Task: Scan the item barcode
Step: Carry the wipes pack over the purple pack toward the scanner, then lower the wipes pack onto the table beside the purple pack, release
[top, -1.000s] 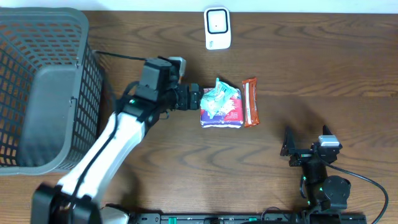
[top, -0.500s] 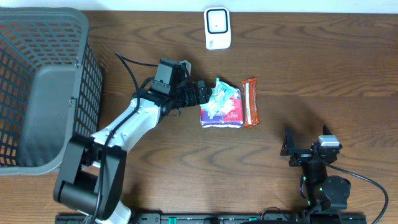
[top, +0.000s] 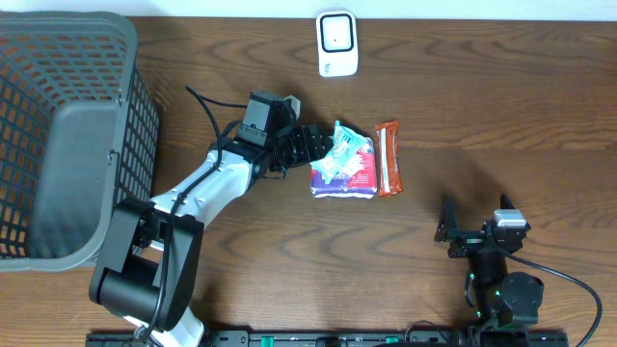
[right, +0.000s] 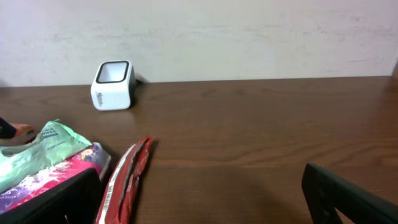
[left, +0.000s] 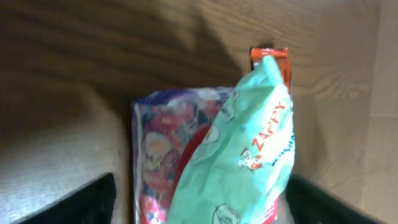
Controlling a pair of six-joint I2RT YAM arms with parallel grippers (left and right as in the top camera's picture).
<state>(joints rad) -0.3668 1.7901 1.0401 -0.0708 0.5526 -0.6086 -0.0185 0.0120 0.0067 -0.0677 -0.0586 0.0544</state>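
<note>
Nearest us, by the table's (top: 501, 116) front edge on the right, the right gripper (right: 202, 198) is held well up with its fingers (right: 348, 194) spread wide and only bare wood between them

Further in, the left arm reaches out from the front left across the middle of the table, and the left gripper (top: 314, 145) is at the left end of a small pile of packets. In the wrist view its two dark fingers (left: 93, 200) stand wide apart with the pile between them, and we cannot tell whether either one touches it

The mint-green packet (top: 345, 146) lies on top of a purple flowered packet (top: 355, 178) near the table's centre. Its long axis runs diagonally from front left to back right, at an angle to the gripper's reach. One end lies between the fingers and the other points at the orange-red bar wrapper (top: 388, 157), which lies just beside the pile on its right with its long axis running front to back

The grey mesh basket (top: 145, 145) stands along the left side. Farthest off, near the back edge, the white scanner (top: 337, 43) stands well apart from the pile
</note>
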